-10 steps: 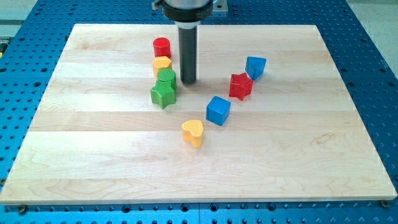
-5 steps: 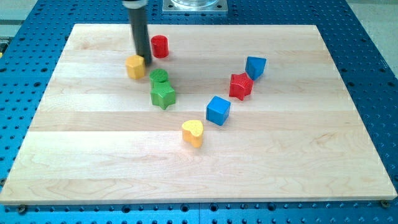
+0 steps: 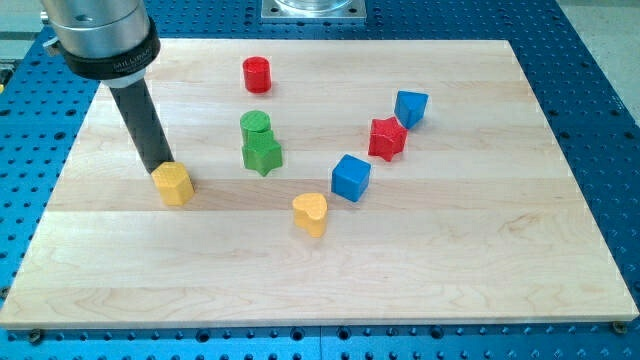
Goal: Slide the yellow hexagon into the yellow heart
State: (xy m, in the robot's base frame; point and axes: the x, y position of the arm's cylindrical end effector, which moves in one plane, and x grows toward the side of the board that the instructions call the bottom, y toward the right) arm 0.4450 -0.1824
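Camera view: light wooden board point(image 3: 420, 280) is lying on a blue perforated table point(image 3: 600, 60). Straight dark rod point(image 3: 143, 125) is reaching down from a grey metal housing point(image 3: 100, 35) at the view's upper left. There are no jaws on this rod, so no opening or grasp is showing. My tip point(image 3: 158, 167) is sitting on the board, touching or just short of the upper-left edge of the small yellow hexagon block point(image 3: 173, 184); I cannot tell which.

Yellow hexagon is lying on the left part of the board, well apart from the small yellow heart block point(image 3: 311, 212), which is sitting near the board's middle, toward the view's bottom. Bare wood is showing between the two.

Green cylinder block point(image 3: 256, 125) and green star block point(image 3: 262, 154) are standing together, touching, the cylinder toward the view's top. Both are lying to the right of the tip, between the hexagon and the blocks further right. Red cylinder block point(image 3: 257, 74) is standing alone near the board's top edge.

Blue cube block point(image 3: 351, 177) is sitting just up and right of the yellow heart. Red star block point(image 3: 387, 138) is lying further up and right, and a blue triangle block is sitting close beside it, nearer the view's top right.
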